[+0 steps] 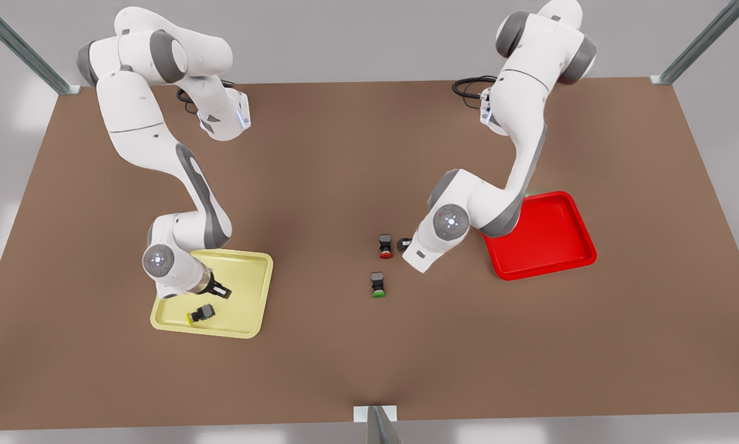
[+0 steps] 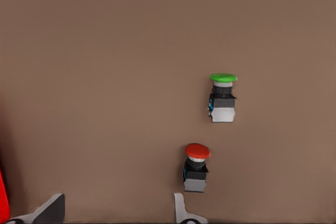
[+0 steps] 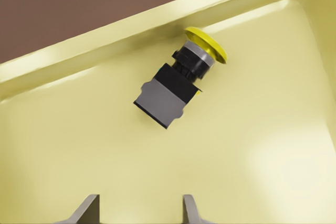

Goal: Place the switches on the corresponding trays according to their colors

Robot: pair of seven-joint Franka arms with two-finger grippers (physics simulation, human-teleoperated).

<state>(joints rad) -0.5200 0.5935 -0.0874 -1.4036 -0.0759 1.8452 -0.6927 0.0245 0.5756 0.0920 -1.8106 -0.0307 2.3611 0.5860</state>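
The yellow switch (image 1: 202, 313) lies on its side inside the pale yellow tray (image 1: 249, 271), near a corner, its cap against the rim. My right gripper (image 1: 221, 290) hovers just above it, open and empty; the right wrist view shows the yellow switch (image 3: 178, 80), the tray (image 3: 252, 150) and the open gripper (image 3: 139, 211). The red switch (image 1: 385, 245) and green switch (image 1: 378, 284) lie on the table's middle. My left gripper (image 1: 404, 245) is open beside the red switch (image 2: 197, 167), which lies just past one fingertip (image 2: 181, 208); the green switch (image 2: 222, 97) lies farther off. The red tray (image 1: 548, 240) holds nothing.
The brown table (image 1: 369, 154) stretches wide around the trays. Metal frame posts stand at the back corners (image 1: 67, 89) and the front edge (image 1: 375, 419). A sliver of the red tray (image 2: 2, 195) shows in the left wrist view.
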